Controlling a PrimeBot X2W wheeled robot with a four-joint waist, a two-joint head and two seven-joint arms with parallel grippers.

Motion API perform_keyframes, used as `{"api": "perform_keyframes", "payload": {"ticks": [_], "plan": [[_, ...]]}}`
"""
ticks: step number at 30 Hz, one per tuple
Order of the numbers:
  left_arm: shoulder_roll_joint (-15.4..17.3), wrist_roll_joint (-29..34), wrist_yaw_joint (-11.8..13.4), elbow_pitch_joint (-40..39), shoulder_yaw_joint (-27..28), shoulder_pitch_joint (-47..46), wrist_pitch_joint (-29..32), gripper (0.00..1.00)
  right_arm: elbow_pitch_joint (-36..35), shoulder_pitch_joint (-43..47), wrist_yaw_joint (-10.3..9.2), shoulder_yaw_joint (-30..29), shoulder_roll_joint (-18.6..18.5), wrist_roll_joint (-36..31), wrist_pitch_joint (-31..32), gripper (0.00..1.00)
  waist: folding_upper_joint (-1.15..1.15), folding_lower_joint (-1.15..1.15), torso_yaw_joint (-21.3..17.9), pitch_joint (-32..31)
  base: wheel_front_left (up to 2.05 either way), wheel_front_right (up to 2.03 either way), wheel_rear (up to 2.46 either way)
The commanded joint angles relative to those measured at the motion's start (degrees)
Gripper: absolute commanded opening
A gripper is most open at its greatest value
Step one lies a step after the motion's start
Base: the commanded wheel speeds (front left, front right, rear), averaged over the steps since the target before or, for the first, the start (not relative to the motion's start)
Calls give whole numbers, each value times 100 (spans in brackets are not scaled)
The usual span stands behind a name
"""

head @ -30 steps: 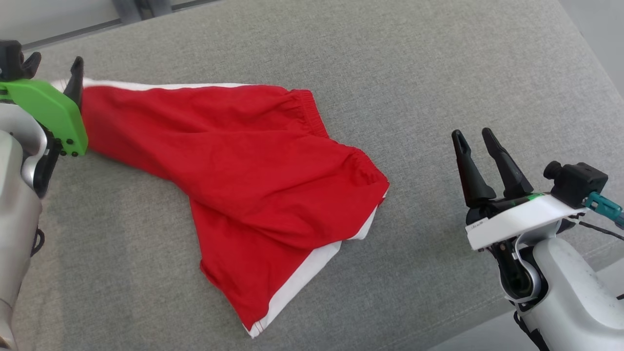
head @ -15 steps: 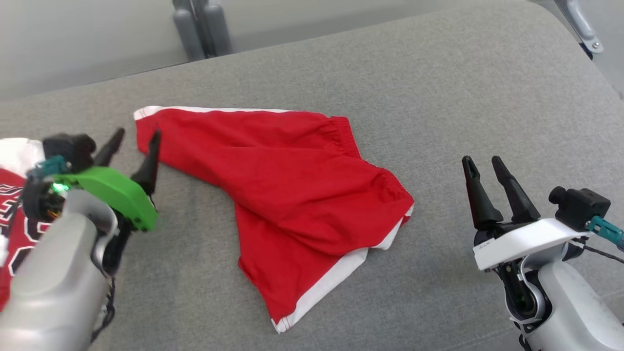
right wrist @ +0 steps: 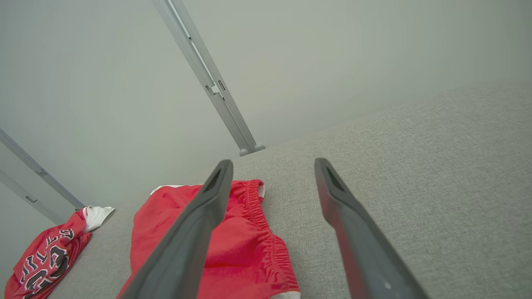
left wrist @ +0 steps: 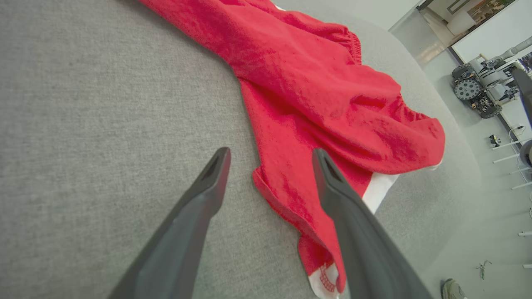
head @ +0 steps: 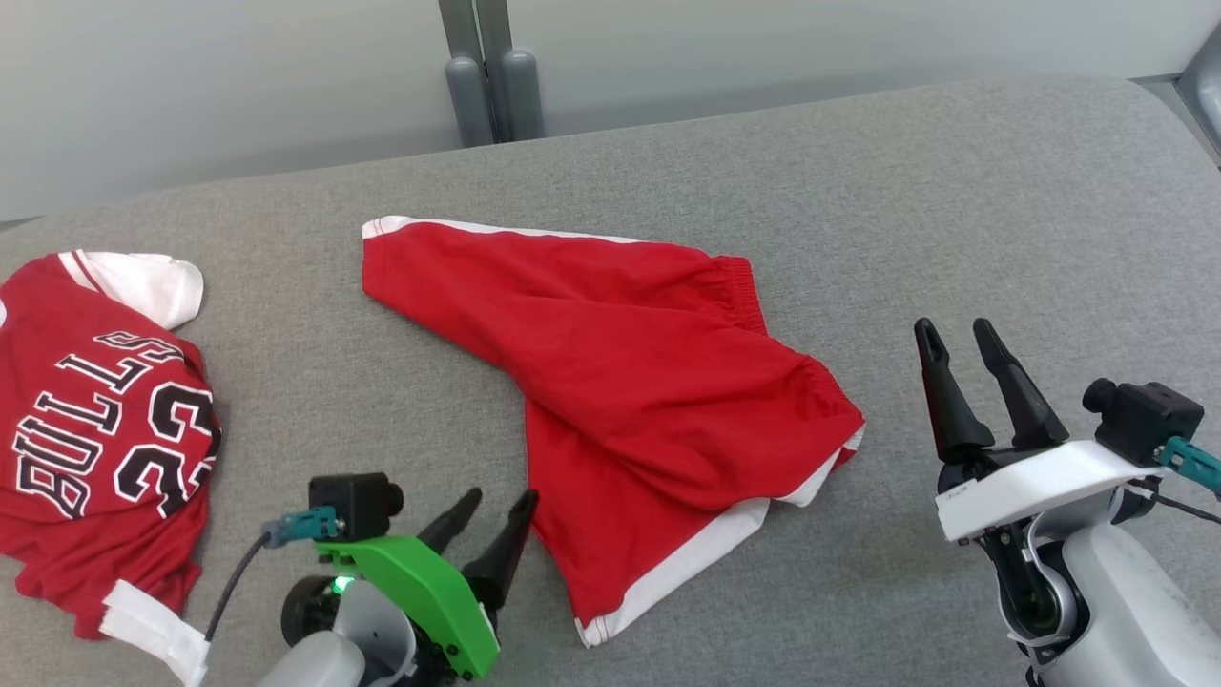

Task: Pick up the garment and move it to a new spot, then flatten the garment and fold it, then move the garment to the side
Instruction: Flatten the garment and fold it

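Observation:
Red shorts with white side stripes (head: 630,401) lie folded over and rumpled on the grey padded surface (head: 858,210). My left gripper (head: 496,506) hovers open at the lower left, its fingertips just left of the shorts' lower leg. From the left wrist camera the red shorts (left wrist: 332,104) spread ahead, and the left gripper (left wrist: 270,158) holds nothing. My right gripper (head: 954,334) stands open to the right of the waistband, apart from the cloth. Through the right wrist camera the shorts' elastic waistband (right wrist: 257,207) lies beyond the right gripper (right wrist: 272,166).
A red Bulls jersey (head: 95,429) lies crumpled at the far left, seen small as the jersey (right wrist: 45,257) from the right wrist. A grey post (head: 491,86) rises behind the surface's far edge. Bare grey surface lies right of the shorts.
The head camera has tilted up and swung left, bringing the jersey into view. My left gripper has drawn back from the shorts' far leg hem to near its lower leg. The right gripper barely moved.

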Motion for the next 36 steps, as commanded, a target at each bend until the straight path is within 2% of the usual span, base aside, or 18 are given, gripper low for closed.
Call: {"api": "perform_keyframes", "payload": {"ticks": [1,5,9,15,16,18,25,36], "plan": [[-19,-110,78,-173,-15,143,100,100,-10,11,3,-12,-38,29,-16,100,0,0,-8,30,0,0,0],[-41,-133,288,-402,-154,299,355,100,-14,-69,3,22,-30,2,-16,100,0,0,-39,108,0,0,0],[-106,-212,362,-347,-218,319,530,100,4,-96,3,48,-32,23,-16,100,0,0,-77,172,0,0,0],[-275,-330,293,-96,-272,234,610,100,46,-114,3,60,-31,51,-16,100,0,0,-124,234,0,0,0],[-287,-331,280,-56,-270,212,598,42,51,-117,3,57,-31,52,-16,100,0,0,-126,237,0,0,0],[-321,-326,262,2,-239,174,530,0,69,-127,3,49,-31,60,-16,100,0,0,-127,233,0,0,0],[-38,-464,292,-52,127,202,288,0,86,-87,3,37,-60,68,-16,100,0,0,-96,161,0,0,0],[784,-444,530,-510,625,625,92,0,98,1,3,88,-167,124,-16,100,0,0,-97,70,0,0,0]]}}
